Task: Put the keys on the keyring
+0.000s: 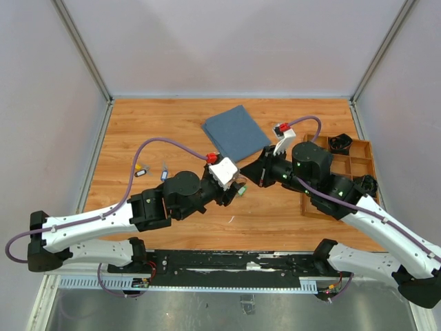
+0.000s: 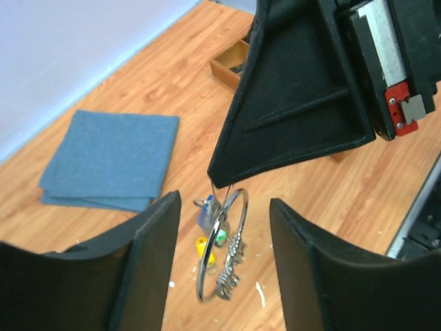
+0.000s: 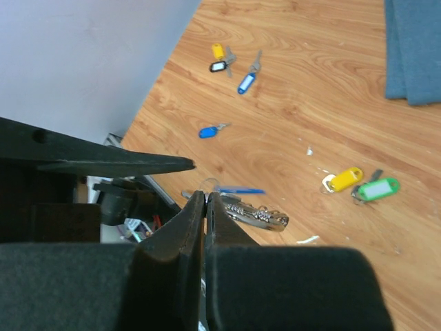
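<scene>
My right gripper (image 3: 206, 198) is shut on the keyring (image 3: 256, 214), a thin silver ring with a sparkly chain bit, and holds it above the table. In the left wrist view the keyring (image 2: 219, 249) hangs from the right gripper's tip between my left gripper's (image 2: 223, 203) open fingers, touching neither. A blue-tagged key (image 2: 204, 213) hangs by the top of the ring. A yellow-tagged key (image 3: 342, 179) and a green-tagged key (image 3: 377, 188) lie on the table below. More keys lie at the far left: yellow (image 3: 218, 50), dark grey (image 3: 219, 66) and two blue (image 3: 245, 81). Both grippers meet at mid-table (image 1: 244, 183).
A folded blue cloth (image 1: 236, 131) lies behind the grippers. A wooden compartment tray (image 1: 358, 165) stands at the right edge, under the right arm. White scraps dot the wood near the yellow and green tags.
</scene>
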